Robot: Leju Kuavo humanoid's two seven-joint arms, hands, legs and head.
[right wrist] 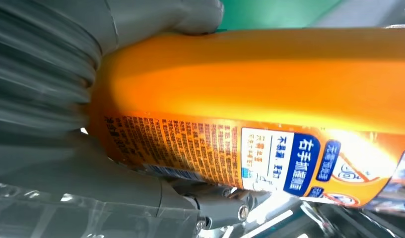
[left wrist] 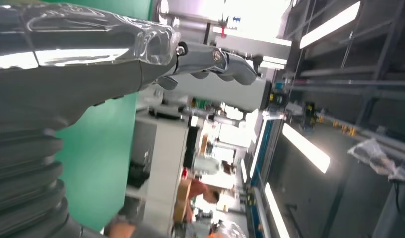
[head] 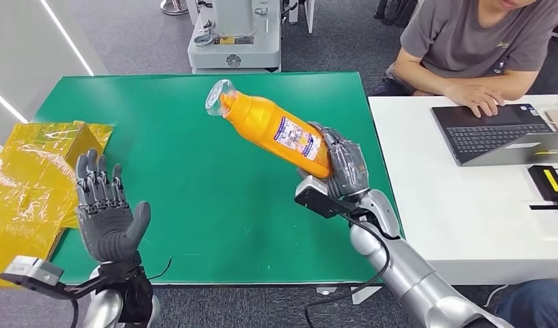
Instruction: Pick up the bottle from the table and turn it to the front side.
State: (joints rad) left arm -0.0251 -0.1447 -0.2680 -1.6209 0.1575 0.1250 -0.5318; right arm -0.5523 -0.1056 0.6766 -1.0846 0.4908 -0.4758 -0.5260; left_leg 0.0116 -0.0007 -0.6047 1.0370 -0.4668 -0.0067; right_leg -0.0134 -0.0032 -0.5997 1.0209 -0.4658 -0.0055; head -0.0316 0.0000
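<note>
Above the green desk (head: 160, 137), the orange bottle (head: 276, 130) is held tilted, its base wrapped by the right hand's (head: 341, 167) fingers (head: 344, 154); the left hand (head: 105, 212) is raised with fingers spread, holding nothing.

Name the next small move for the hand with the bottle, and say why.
Probably roll the right hand at the wrist. It grips the bottle by its base, lifted and tilted over the green table, with the label angled sideways. The left hand waits open.
</note>
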